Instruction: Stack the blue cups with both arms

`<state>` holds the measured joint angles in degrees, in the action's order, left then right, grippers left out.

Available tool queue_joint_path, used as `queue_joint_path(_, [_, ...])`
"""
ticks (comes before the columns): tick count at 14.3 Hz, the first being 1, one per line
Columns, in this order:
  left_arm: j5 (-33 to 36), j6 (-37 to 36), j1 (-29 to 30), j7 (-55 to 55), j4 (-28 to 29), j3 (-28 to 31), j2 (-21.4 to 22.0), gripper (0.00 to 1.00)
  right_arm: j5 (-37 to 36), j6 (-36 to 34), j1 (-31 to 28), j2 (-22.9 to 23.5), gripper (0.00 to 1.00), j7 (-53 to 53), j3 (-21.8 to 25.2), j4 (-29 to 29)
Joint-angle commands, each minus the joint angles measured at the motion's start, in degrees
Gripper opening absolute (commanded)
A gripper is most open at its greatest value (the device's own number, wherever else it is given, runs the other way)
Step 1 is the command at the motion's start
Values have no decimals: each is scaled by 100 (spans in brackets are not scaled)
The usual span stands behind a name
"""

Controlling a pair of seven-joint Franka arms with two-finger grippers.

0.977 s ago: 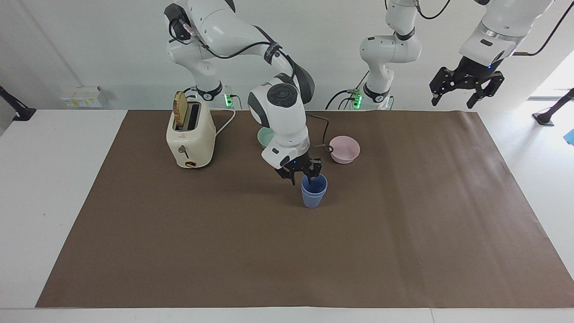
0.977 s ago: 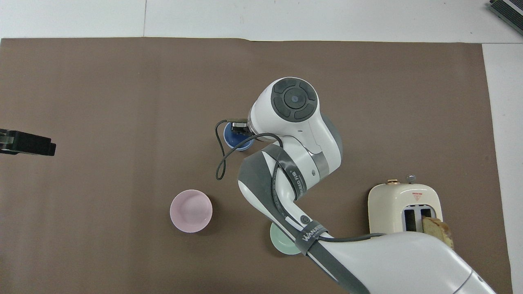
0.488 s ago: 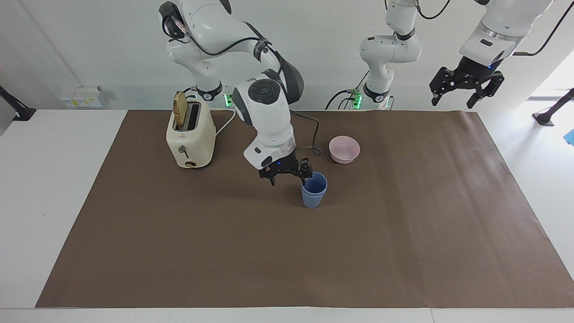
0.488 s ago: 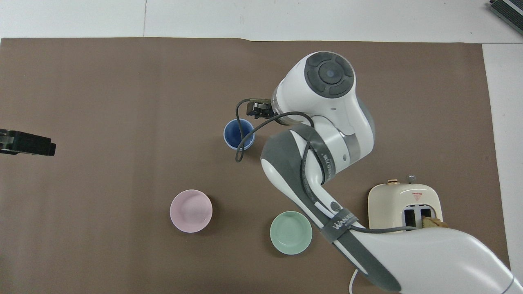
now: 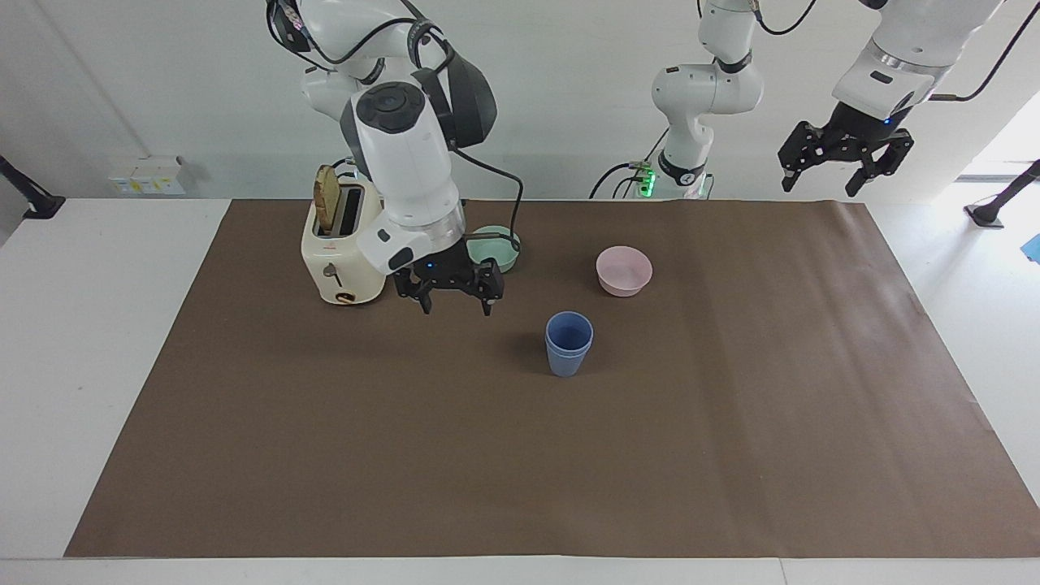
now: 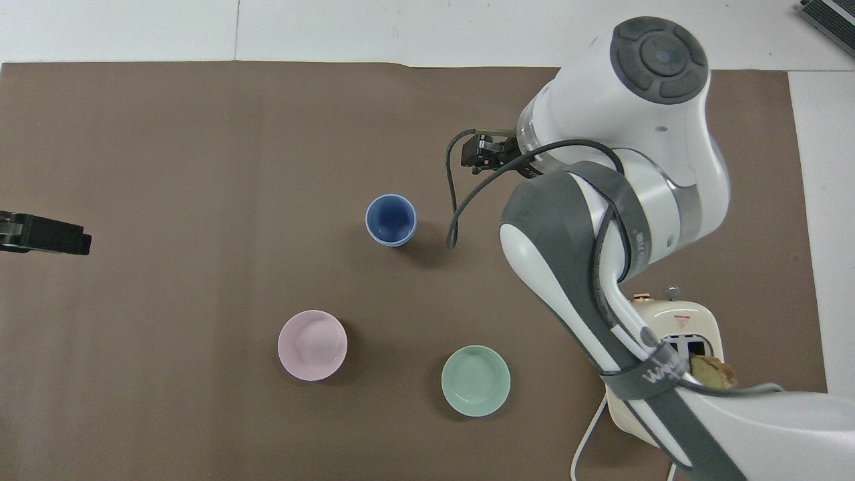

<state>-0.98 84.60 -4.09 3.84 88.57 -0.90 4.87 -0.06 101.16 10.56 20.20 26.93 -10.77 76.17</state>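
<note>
You are looking at a white table [image 5: 106,341] covered almost end to end by a brown paper sheet [image 5: 731,455], with bare white margins around it and a plain white wall [image 5: 585,97] at the robots' end. The sheet lies flat, with faint creases toward the left arm's end.

The blue cups [image 5: 569,344] stand upright near the middle of the sheet, one nested inside the other, nothing touching them. Nearer the robots you have a pink bowl [image 5: 624,270] and a green bowl [image 6: 475,381], well apart from each other. A cream toaster [image 5: 343,252] with a slice of bread [image 5: 326,201] sticking up sits toward the right arm's end.

Your right gripper [image 5: 455,305] hangs over bare paper between the toaster and the cups, fingers spread wide and empty. Your left gripper [image 5: 845,175] waits high above the sheet's edge at its own end, fingers also apart, holding nothing.
</note>
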Motion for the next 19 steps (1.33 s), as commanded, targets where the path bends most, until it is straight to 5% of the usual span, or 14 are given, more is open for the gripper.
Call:
queue_joint_path(1, [54,-119,84,47,-59,-59,41,100,-99,-473,-326,-323,100,-521,-48,21])
queue_joint_path(8, [54,-119,84,47,-59,-59,41,100,-90,-1264,-932,-1176,100,-1487,-39,126])
queue_joint_path(19, [54,-119,84,47,-59,-51,41,100,-73,-1520,-1697,-1387,100,-2509,-30,363])
